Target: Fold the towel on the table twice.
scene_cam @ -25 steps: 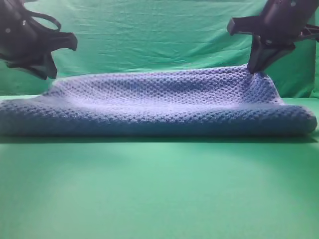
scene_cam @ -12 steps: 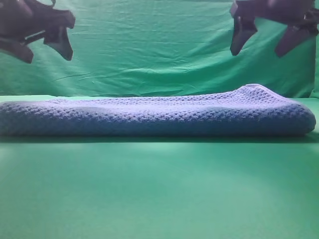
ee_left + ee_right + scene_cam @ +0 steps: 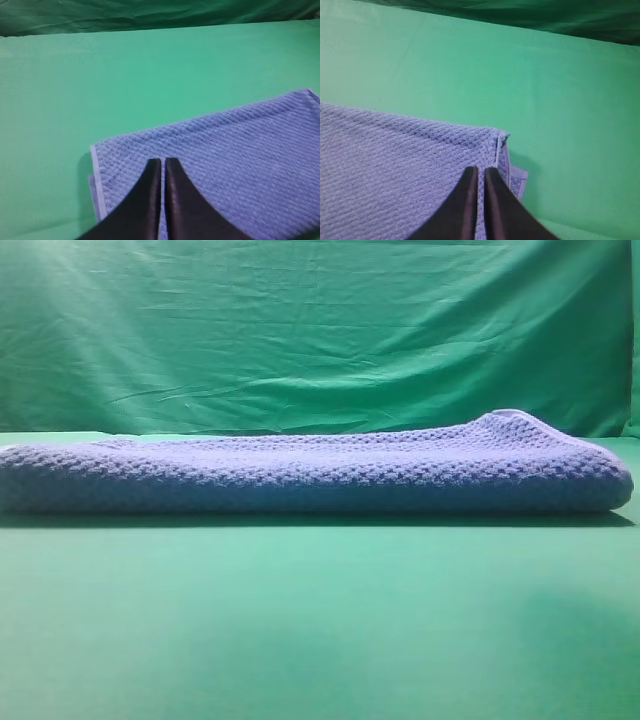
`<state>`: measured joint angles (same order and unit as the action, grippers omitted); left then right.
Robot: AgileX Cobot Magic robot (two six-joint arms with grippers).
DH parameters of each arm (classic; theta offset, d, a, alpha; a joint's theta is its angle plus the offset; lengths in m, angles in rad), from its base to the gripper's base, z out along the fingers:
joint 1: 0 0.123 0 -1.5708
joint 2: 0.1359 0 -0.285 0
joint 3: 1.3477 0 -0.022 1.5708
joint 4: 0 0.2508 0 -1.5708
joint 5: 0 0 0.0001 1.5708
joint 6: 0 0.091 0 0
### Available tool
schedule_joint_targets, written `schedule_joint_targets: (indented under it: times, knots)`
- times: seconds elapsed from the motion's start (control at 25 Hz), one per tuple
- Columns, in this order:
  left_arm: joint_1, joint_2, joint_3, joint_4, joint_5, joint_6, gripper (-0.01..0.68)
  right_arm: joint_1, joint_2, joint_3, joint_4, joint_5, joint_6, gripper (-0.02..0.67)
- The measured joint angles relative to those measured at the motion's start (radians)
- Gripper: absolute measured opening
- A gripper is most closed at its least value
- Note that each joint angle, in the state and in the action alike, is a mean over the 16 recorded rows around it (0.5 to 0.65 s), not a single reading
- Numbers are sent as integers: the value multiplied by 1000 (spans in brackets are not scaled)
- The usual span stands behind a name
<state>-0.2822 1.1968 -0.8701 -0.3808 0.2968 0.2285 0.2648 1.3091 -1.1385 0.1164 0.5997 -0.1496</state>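
The blue-grey towel (image 3: 310, 475) is laid folded on the green table (image 3: 320, 630). Both grippers, seen earlier overhead, are gone from the high view; left gripper (image 3: 163, 162) and right gripper (image 3: 481, 171) are closed, empty.

No readable text, labels, brands, numbers or signs anywhere.

blue-grey towel (image 3: 310, 475) folded, flat on table (image 3: 320, 630)

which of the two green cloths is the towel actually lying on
The smooth, bright green table cloth; the towel rests flat on it. The wrinkled, darker backdrop hangs behind.
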Motion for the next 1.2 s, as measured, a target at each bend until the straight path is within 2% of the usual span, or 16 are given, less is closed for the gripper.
schedule_joint_targets:
  times: [0.16,0.52,0.88,1.2]
  knots:
    - [0,-140,2,5,173,-10,6,0,-131,6,-1,111,0,6]
    - [0,-455,20,28,436,-45,0,1,-448,99,-2,248,0,0]
    - [0,-751,61,81,539,-68,0,0,-761,291,16,258,-14,0]
    - [0,-976,200,106,529,-72,0,0,-995,432,80,230,-69,0]
